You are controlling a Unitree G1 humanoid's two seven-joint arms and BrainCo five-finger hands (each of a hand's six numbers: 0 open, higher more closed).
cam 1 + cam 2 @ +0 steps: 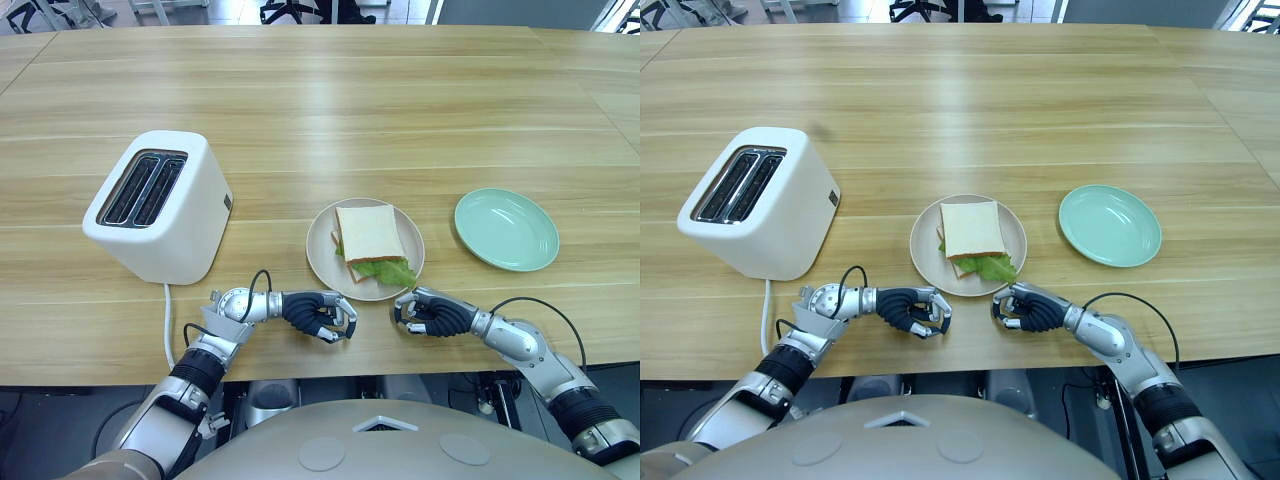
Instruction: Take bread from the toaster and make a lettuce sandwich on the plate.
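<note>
— How were the hands held?
— The left hand (318, 314) and the right hand (432, 316) were held low over the table (400, 110), fingers curled in, nothing gripped.
— What was seen around them?
— One sandwich (371, 240) was laid on a tan plate (318, 245) just past both hands. One toaster (160, 205) was set beyond the left hand, one green plate (505, 228) beyond the right. Two plates were counted.

The left robot hand (318, 313) and right robot hand (432, 315) have black fingers with silver trim; silver forearms (520, 342) carry looping black cables (262, 276).
</note>
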